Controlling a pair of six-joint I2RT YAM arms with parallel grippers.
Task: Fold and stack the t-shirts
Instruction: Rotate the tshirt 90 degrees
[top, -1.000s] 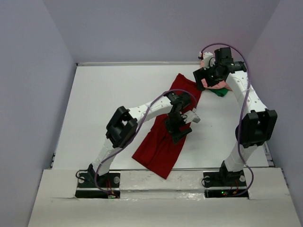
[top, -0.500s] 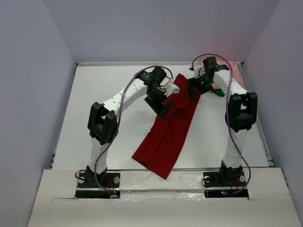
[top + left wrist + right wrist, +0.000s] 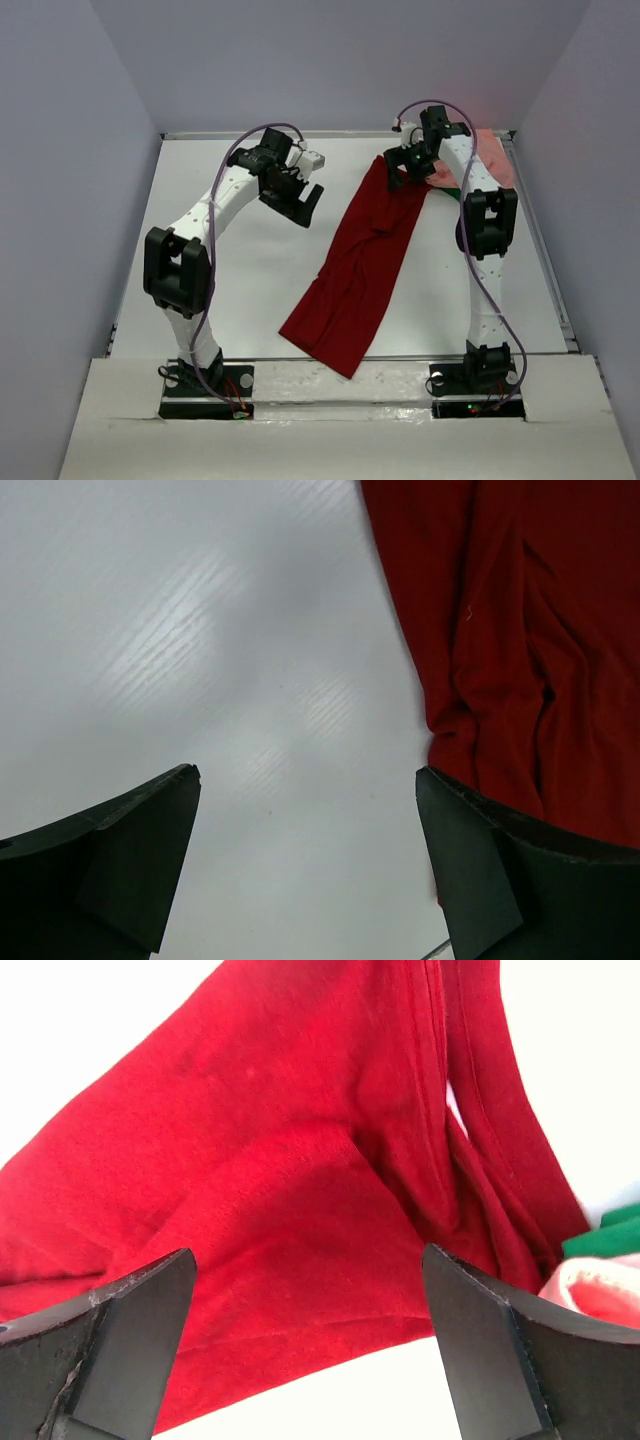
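A dark red t-shirt [image 3: 362,262] lies stretched in a long crumpled strip from the back right toward the near edge of the white table [image 3: 220,290]. A salmon pink t-shirt [image 3: 490,160] and a bit of green fabric [image 3: 452,186] sit at the back right. My left gripper [image 3: 303,203] is open over bare table, left of the red shirt [image 3: 520,640]. My right gripper [image 3: 398,172] is open just above the red shirt's [image 3: 280,1190] far end, nothing between its fingers. Pink [image 3: 590,1295] and green [image 3: 615,1235] cloth show at the right edge.
White walls enclose the table on the left, back and right. A raised white ledge [image 3: 340,400] carries both arm bases at the near edge.
My left arm swung left and back, off the red shirt and onto bare table. My right gripper moved from the pink and green pile to the red shirt's far end. Both stayed open.
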